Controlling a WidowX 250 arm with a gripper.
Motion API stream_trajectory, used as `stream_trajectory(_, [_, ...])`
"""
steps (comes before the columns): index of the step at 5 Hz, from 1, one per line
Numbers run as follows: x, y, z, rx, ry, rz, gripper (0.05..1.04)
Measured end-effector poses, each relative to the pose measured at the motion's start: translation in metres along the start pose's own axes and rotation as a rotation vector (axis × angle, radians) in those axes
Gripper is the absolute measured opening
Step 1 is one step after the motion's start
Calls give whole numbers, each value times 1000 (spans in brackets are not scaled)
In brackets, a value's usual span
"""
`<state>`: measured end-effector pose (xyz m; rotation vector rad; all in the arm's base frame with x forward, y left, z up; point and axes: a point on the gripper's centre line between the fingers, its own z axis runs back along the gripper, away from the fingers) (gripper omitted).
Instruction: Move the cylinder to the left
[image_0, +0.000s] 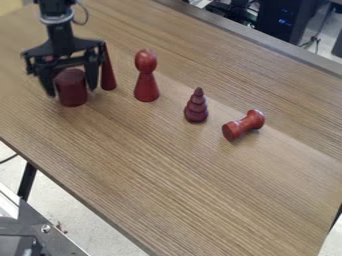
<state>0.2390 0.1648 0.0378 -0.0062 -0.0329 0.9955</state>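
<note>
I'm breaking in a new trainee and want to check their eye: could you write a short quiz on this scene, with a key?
1. True or false: the gripper is down at the cylinder.
2. Fill in the blank: the round-headed piece stands between the slim cone and the ______ piece.
3. Which piece lies on its side?
(a) the slim cone
(b) the waisted piece
(c) the cylinder

Key: 1. true; 2. ringed (the ringed piece); 3. b
</note>
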Motion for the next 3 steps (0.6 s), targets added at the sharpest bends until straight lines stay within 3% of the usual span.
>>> stream_trajectory(1, [-3,0,8,4,-10,4,997])
stream_trajectory(2, [-8,3,36,13,-66,20,997])
stream_trajectory(3, [-12,-2,55,-14,-93,17,997])
